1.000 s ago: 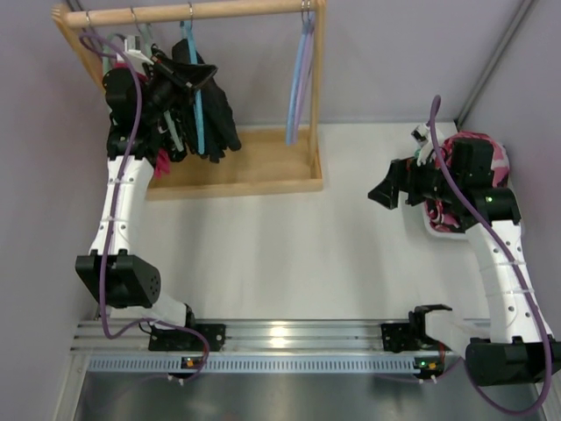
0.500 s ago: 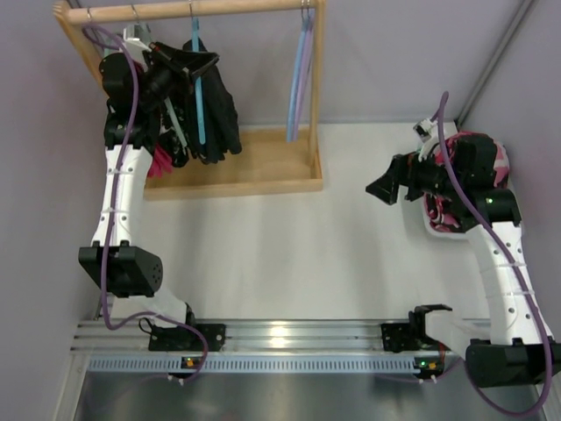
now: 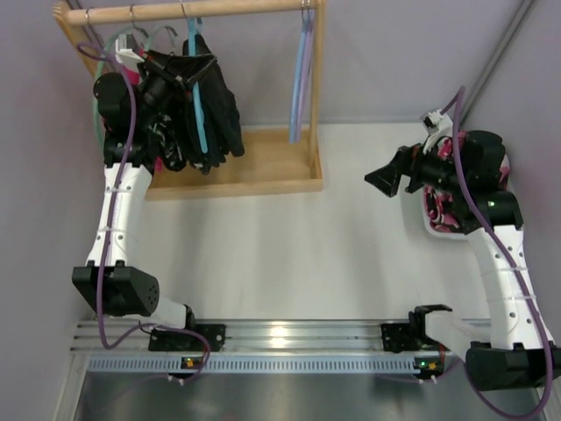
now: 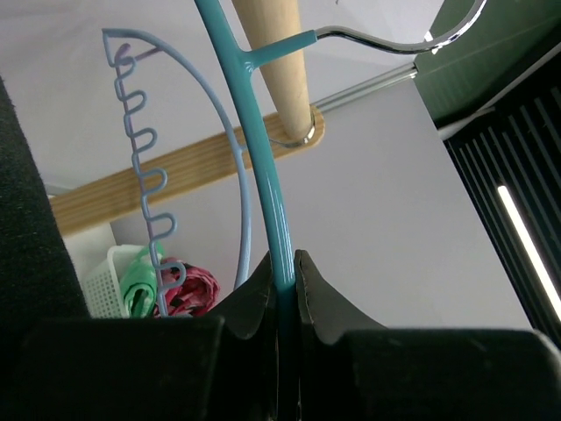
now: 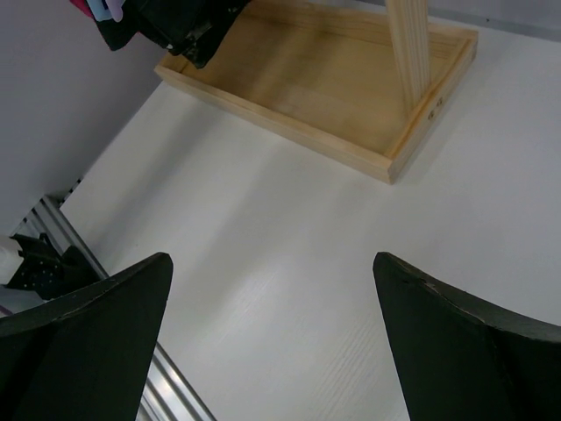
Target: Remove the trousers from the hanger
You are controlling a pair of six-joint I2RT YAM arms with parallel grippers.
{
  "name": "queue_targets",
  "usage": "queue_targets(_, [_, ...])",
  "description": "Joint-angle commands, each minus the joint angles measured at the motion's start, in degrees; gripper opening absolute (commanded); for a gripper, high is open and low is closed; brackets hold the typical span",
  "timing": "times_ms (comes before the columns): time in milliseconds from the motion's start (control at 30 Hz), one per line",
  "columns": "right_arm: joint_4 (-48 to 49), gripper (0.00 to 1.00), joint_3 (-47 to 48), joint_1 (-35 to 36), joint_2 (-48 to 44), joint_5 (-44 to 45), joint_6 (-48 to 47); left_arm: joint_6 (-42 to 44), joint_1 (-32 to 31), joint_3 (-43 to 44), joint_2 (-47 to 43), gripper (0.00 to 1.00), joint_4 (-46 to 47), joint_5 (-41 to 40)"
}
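- The left gripper (image 4: 282, 274) is seen clenched on the hanger (image 4: 261, 167). Its thin teal arm is pinched between the two black fingers, at lower centre of the left wrist view.
- The hanger's metal hook (image 4: 377, 44) is seen at the top of that view, just beside the wooden rail (image 4: 280, 79).
- The trousers (image 3: 221, 110) are found in the upper left of the top view. They are draped black and bunchy on the teal hanger, under the rail and above the wooden base tray (image 3: 263, 171).
- A black-and-white patterned garment (image 3: 166, 140) is hung just left of the trousers, against them, and is partly hidden by the left arm.
- Mint-green hangers (image 3: 123, 39) are seen at the far left of the rail.
- Lilac-blue hangers (image 3: 302, 79) are hung at the right end of the rail, well apart from the trousers.
- The right gripper (image 3: 379, 181) is held released, its jaws spread wide with nothing between them.
- It is placed right of centre in the top view, over the bare white surface (image 3: 289, 254), well apart from the rack.
- A white basket (image 3: 431, 224) with magenta fabric in it is seen at the right edge, mostly hidden by the right arm.
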Motion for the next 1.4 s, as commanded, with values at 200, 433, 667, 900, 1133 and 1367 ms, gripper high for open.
queue_targets(200, [10.3,0.99,0.6,0.0,-2.6,-0.4,2.0,-2.8,-3.1,-10.2,-15.9,0.00,17.6,-4.3])
queue_targets(433, [22.2,0.99,-1.9,7.5,-6.3,9.5,1.4,-4.3,-5.2,-18.6,-22.2,0.00,16.5,-6.3])
queue_targets(667, [28.9,0.99,-1.7,27.3,-5.4,26.9,-4.9,-6.6,-5.5,-21.5,-25.6,0.00,14.7,-6.8])
queue_targets(900, [42.1,0.99,-0.3,47.7,4.1,43.7,-13.6,-7.4,-5.6,-21.5,-27.1,0.00,12.5,-7.6])
queue_targets(1133, [54.3,0.99,2.7,58.7,17.0,47.8,-16.2,-8.5,-5.6,-20.2,-27.5,0.00,12.1,-7.4])
queue_targets(1367, [56.8,0.99,9.9,61.0,24.2,46.8,-17.2,-9.6,-5.5,-20.7,-28.7,0.00,11.6,-7.4])
